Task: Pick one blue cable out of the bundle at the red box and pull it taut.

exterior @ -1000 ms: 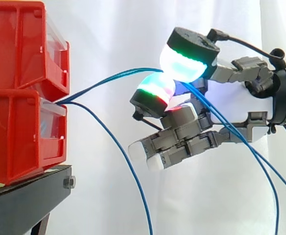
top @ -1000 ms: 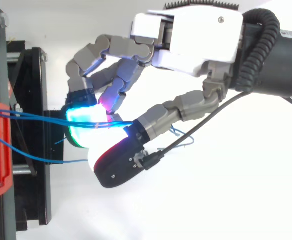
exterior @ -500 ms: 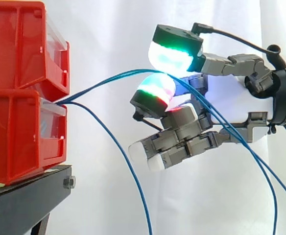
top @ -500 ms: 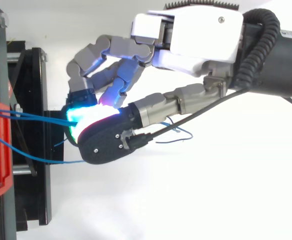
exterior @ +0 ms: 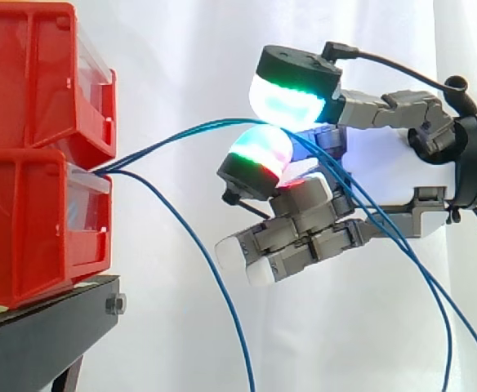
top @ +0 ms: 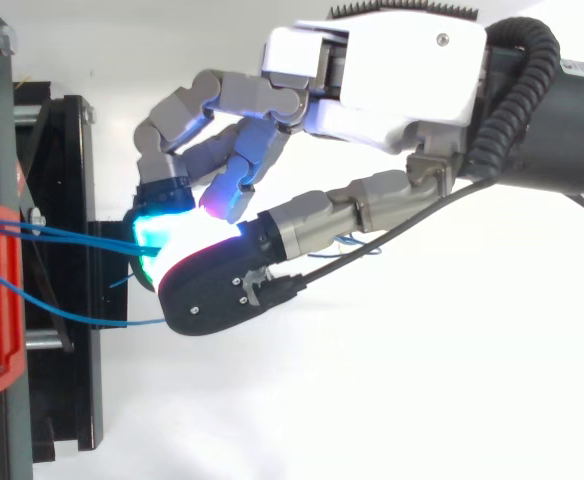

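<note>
The hand [top: 402, 70] is holding its thumb pad over a curled finger pad with two blue cables [exterior: 173, 135] running between them, and the grip is looking loose. Judging it should be dropping one strand, squeezing firmly on the other, then drawing straight away from the box. Both thin strands are arcing slack off the pads and sagging downward behind the hand, and a third strand [exterior: 202, 253] is hanging free below. All are coming out of the lower red box [exterior: 26, 220], which is sitting on the black stand [exterior: 42, 327].

Blue cables [exterior: 165, 140] between hand [top: 402, 70] and bins [exterior: 34, 204]
</note>
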